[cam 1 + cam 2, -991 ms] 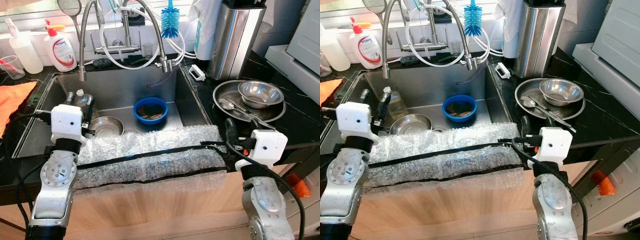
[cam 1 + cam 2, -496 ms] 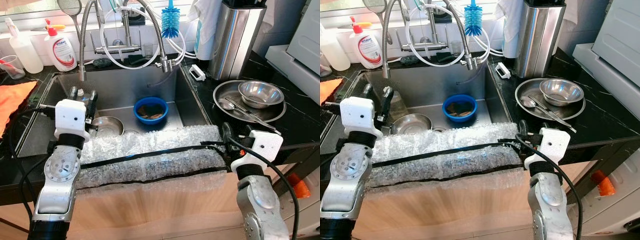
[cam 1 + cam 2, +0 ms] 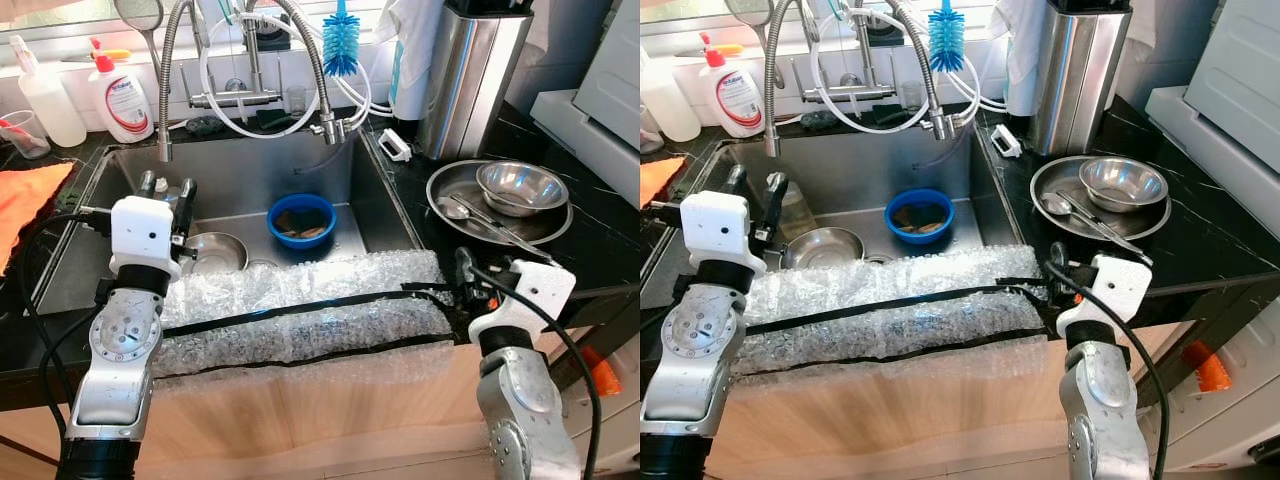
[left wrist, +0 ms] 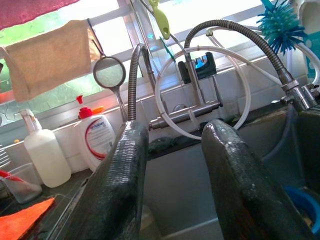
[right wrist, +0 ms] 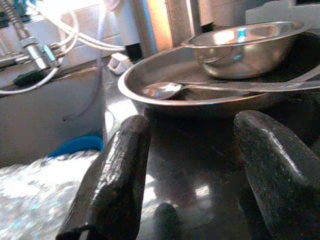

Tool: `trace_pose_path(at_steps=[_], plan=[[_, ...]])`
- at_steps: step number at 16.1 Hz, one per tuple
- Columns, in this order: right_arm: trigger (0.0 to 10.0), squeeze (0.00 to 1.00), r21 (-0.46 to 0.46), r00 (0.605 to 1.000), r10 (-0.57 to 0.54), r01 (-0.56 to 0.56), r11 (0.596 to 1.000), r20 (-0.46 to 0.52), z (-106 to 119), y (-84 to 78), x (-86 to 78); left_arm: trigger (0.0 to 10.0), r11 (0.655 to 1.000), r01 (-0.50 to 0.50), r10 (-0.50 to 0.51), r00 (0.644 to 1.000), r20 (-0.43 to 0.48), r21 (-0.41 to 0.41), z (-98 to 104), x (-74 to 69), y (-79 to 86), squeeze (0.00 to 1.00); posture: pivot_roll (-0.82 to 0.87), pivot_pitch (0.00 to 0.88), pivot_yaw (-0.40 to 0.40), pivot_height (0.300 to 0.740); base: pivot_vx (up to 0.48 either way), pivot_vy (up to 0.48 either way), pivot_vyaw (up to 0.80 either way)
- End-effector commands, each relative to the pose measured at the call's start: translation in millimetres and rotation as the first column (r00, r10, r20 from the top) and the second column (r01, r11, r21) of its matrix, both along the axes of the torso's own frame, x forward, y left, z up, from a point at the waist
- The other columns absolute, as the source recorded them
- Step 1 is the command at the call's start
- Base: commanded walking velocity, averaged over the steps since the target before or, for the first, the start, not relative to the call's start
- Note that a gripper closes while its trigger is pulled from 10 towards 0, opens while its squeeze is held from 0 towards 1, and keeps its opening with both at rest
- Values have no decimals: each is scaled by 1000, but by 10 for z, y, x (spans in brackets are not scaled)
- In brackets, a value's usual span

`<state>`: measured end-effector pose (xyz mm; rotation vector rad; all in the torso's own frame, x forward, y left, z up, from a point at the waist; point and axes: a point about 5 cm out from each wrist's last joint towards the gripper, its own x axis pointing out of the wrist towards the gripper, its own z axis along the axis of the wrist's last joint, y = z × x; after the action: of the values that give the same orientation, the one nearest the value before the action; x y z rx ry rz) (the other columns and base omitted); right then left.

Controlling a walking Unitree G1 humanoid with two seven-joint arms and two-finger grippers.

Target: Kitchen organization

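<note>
- The left gripper (image 3: 167, 188) is raised over the left part of the sink (image 3: 240, 180); its jaws stand open with nothing between them, pointing toward the faucet (image 4: 197, 107) at the back wall.
- Below and to the right of those jaws a steel bowl (image 3: 212, 252) sits on the sink floor, with a blue bowl (image 3: 301, 220) to its right, near the middle of the basin.
- The right gripper (image 3: 1058, 259) sits low at the front edge of the black tabletop (image 3: 600, 250), right of the sink; its jaws are parted and empty.
- Straight ahead of the right jaws, apart from them, a round steel tray (image 5: 165, 75) rests on the tabletop. It carries a small steel bowl (image 5: 240, 45) and a spoon (image 5: 160, 90) lying flat across it.
- A sheet of bubble wrap (image 3: 300, 310) crossed by black tape covers the sink's front rim between the two arms.
- A blue bottle brush (image 3: 340, 45) hangs above the faucet, and a white soap bottle (image 3: 124, 98) stands on the ledge at back left.
- An orange cloth (image 3: 25, 205) lies on the tabletop left of the sink.
</note>
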<state>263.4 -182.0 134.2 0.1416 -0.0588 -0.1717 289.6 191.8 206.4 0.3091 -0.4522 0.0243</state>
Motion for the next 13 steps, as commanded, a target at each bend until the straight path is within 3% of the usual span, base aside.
trace_pose_path(at_steps=[1, 13], plan=[[10000, 0, 20, 1000, -20, 20, 1000, -23, -33, -23, 8, 10000, 1000, 13, -13, 1000, 10, 25, 23, 31, -45, 0, -83, 4, 26, 740, 0, 0, 0], [10000, 0, 19, 999, -41, 41, 999, 6, 34, -82, 70, 10000, 1000, 11, -11, 1000, 23, 24, 47, 50, -47, 0, -81, 2, 27, 740, 0, 0, 0]])
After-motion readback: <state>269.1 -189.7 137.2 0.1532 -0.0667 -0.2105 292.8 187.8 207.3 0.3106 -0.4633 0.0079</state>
